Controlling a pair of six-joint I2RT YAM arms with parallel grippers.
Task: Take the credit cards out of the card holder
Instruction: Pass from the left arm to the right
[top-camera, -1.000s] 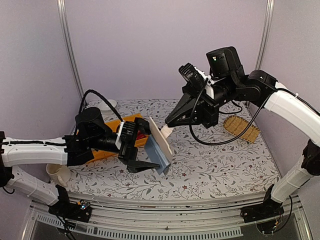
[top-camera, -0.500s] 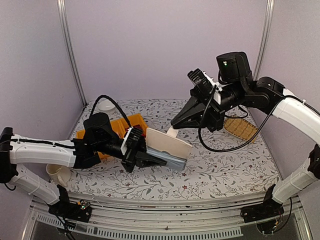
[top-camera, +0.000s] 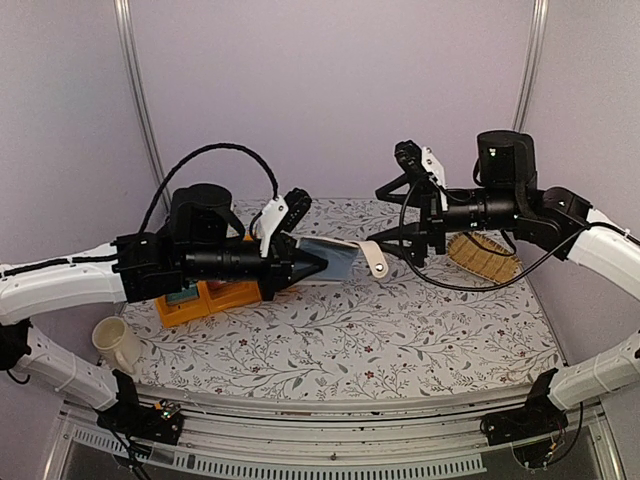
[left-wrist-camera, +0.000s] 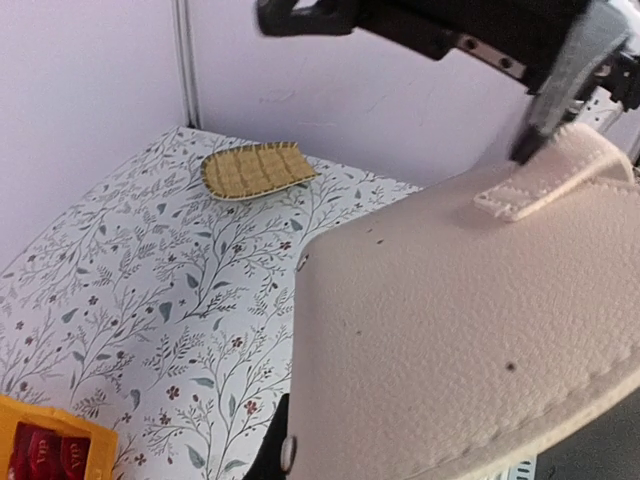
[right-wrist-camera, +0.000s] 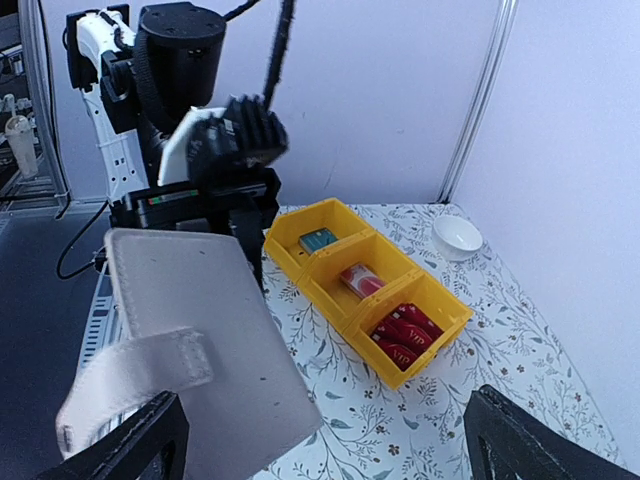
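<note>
1. Lilac walls on three sides, with a floral-print tabletop (top-camera: 350, 335) below.
2. Held clear above that tabletop, near its middle: the card holder (top-camera: 330, 260), lying roughly level, with whitish cover and blue-grey leaves showing from above.
3. Clamped narrow on the left end of it: the left tool (top-camera: 308, 265), reaching in from the left.
4. Just beside its right end: the right tool (top-camera: 380, 215), jaws spread wide and gripping nothing.
5. In the right wrist view, one black finger (right-wrist-camera: 135, 445) low at the left edge and the other low at the right, the whitish cover between them.
6. Hanging off the right end of the cover: a whitish strap tab (top-camera: 373, 260), close under the right tool; touching it or not, cannot tell.
7. Behind the left arm, on the tabletop: yellow bins (right-wrist-camera: 330, 318), three compartments in a row.
8. Lying in those compartments: the credit cards (right-wrist-camera: 403, 335), red in one end bin, pinkish red in the middle, teal at the other end.
9. Cannot tell whether any card sits inside the sleeves.
10. Further off: a woven basket (top-camera: 483, 257) at the right rear under the right arm, a white bowl (right-wrist-camera: 457, 235) near the back wall, a pale cup (top-camera: 117, 343) at the near left corner.
</note>
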